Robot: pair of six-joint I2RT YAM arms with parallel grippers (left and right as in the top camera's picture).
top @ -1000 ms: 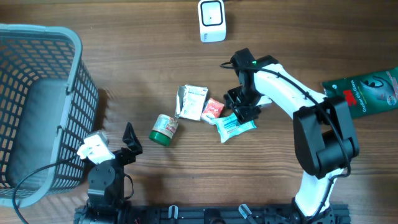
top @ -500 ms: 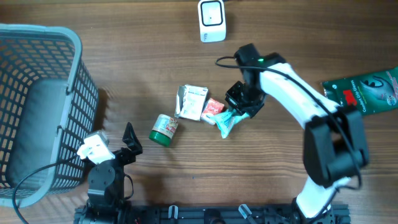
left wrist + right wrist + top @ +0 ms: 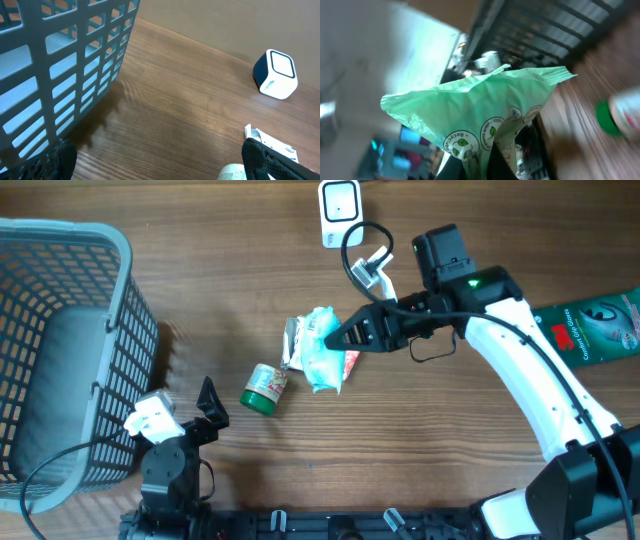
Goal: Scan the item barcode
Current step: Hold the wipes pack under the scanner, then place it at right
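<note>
**Mint-green pouch (image 3: 322,355) pinched in the right gripper (image 3: 345,338), scanner the next stop**

Overhead first. The pouch hangs from the right gripper's closed jaws, over the middle of the table. It overlaps the white packet (image 3: 297,340) and the red packet (image 3: 351,362) beneath it, and looks to be clear of the wood. The right arm reaches in from the right, forearm roughly level, wrist pointing left toward the pile. The white barcode scanner (image 3: 341,213) sits at the far edge, near the pouch but apart from it. By my read, the pick is done and the presenting step is in hand. The next move calls for carrying the pouch up to the scanner and turning its barcode toward the scanner's face. The green-lidded jar (image 3: 264,388) lies just left of the pile. The left gripper (image 3: 210,408) is parked near the front edge beside the grey basket (image 3: 118,250), jaws spread wide and holding nothing.

Left wrist view: basket wall at left, scanner far right, both fingers at the bottom corners with bare wood between them.

Right wrist view: blurred, but the pouch fills the frame, crumpled and gripped at its lower edge. No barcode shows on this face.
</note>
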